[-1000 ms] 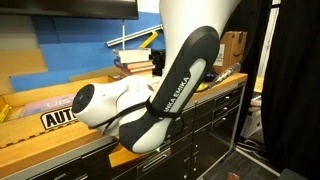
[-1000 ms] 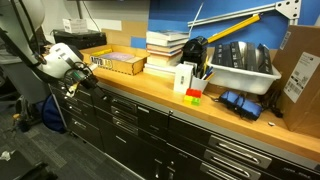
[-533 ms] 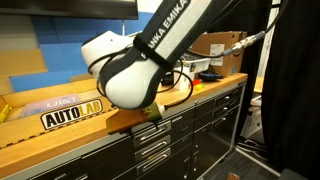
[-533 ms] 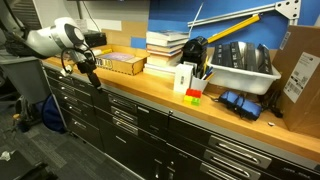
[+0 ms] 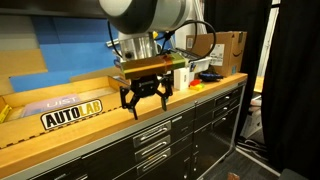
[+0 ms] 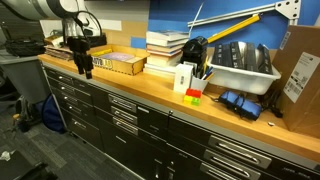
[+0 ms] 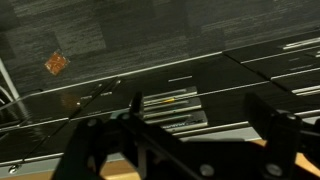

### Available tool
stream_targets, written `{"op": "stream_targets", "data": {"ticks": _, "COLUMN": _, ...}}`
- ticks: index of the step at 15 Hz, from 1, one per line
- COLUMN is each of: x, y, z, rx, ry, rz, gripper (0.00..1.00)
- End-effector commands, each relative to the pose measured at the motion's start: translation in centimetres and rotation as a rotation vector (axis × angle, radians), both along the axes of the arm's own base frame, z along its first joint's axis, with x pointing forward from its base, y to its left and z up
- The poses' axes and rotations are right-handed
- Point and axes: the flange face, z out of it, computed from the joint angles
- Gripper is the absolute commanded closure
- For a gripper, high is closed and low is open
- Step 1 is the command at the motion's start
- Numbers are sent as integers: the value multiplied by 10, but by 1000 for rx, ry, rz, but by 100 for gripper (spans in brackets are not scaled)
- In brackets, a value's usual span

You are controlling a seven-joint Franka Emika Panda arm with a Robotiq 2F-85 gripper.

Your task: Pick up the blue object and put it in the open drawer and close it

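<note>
Drawer (image 7: pixel 170 108), possibly open, lies beneath the spread claw (image 5: pixel 146 103).

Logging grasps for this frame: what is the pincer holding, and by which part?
Nothing is held. The pincer hangs open with its fingers spread, and the wrist view shows only empty space between them.

Pale grey rounded arm (image 5: pixel 148 12), black two-fingered hand (image 5: pixel 146 103)
</note>
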Motion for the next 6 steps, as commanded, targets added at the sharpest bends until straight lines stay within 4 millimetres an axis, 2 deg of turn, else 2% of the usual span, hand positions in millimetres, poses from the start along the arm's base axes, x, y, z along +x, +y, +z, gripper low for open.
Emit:
{"op": "stream_targets", "data": {"ticks": 1, "x": -16, "y": -20, "z": 47, "rx": 52, "ry": -2, "rz": 29, "gripper": 0}}
{"op": "stream_targets", "data": {"ticks": 3, "x": -20, "y": -27, "z": 62, "rx": 35, "ry": -32, "rz": -33, "gripper": 0}}
{"op": "stream_targets", "data": {"ticks": 4, "x": -11, "y": -21, "z": 45, "rx": 29, "ry": -15, "rz": -5, "gripper": 0}}
{"op": "stream_targets", "data": {"ticks": 6, "x": -15, "y": -25, "z": 56, "rx": 30, "ry": -29, "rz": -13, "gripper": 0}}
